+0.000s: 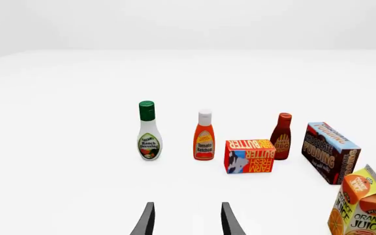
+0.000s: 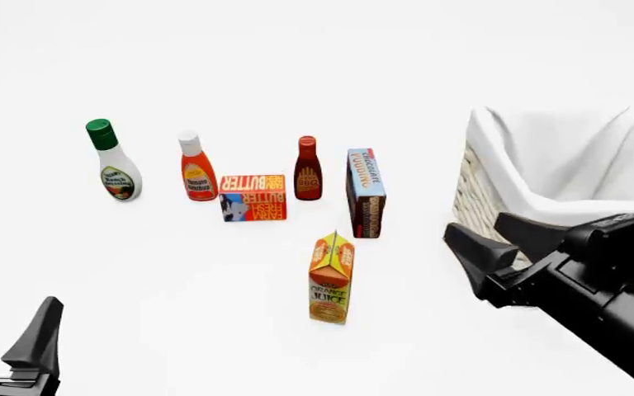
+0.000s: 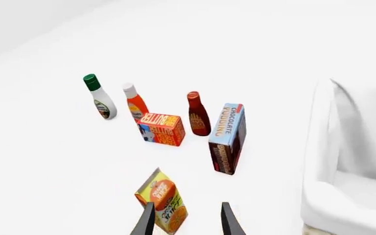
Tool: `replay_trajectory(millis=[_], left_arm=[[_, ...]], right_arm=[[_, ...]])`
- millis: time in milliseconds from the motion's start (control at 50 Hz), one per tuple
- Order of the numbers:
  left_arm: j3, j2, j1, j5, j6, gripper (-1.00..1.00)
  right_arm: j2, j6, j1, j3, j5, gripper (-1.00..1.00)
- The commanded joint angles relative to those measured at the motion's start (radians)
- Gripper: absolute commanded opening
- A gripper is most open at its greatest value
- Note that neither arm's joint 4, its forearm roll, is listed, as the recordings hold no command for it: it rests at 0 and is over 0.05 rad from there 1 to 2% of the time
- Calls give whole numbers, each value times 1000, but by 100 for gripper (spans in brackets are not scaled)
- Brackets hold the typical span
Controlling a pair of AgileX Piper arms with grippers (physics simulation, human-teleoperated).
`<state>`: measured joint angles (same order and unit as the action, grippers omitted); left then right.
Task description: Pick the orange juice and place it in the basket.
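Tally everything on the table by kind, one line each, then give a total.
Bottles: 3, namely ranch dressing, tomato ketchup, dark red sauce bottle
Boxes: 2, namely butter box, chocolate pudding box
Cartons: 1, the orange juice
Baskets: 1, the basket
Total: 7

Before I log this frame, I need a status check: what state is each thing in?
orange juice: upright, closed, ungrasped
basket: upright, nothing visible inside
ranch dressing: upright, capped
tomato ketchup: upright, capped
butter box: closed
chocolate pudding box: closed
left gripper: open
right gripper: open
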<state>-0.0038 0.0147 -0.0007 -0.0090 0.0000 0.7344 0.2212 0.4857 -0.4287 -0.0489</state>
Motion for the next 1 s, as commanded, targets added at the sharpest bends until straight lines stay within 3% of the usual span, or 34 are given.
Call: replay_trajectory(millis=[20, 40, 80, 160, 300, 340, 380, 500, 540, 580, 860, 880, 1000], left_arm=[[1, 3, 0, -4, 0, 100], [1, 4, 0, -4, 0, 100], [1, 4, 0, -5, 0, 100], [1, 3, 0, -3, 0, 100], [1, 3, 0, -4, 0, 100], [1, 3, 0, -4, 0, 100], [1, 3, 0, -4, 0, 100], [1, -4, 0, 3, 0, 100], [1, -3, 0, 3, 0, 100], [0, -4, 0, 3, 0, 100], [0, 3, -1, -3, 0, 100], [0, 5, -1, -5, 0, 100], [0, 7, -1, -7, 0, 100]], right_arm=[[71, 34, 32, -130, 139, 100], [81, 25, 33, -138, 147, 100], [88, 71, 53, -147, 160, 100], [103, 41, 48, -177, 194, 100], [117, 130, 46, -201, 234, 100], [129, 116, 51, -207, 240, 100], [134, 152, 55, -206, 240, 100], [157, 140, 47, -225, 257, 100], [163, 183, 59, -223, 255, 100], [176, 155, 54, -239, 270, 100], [224, 222, 73, -270, 289, 100], [232, 250, 82, -266, 284, 100], [275, 242, 74, -295, 299, 100]])
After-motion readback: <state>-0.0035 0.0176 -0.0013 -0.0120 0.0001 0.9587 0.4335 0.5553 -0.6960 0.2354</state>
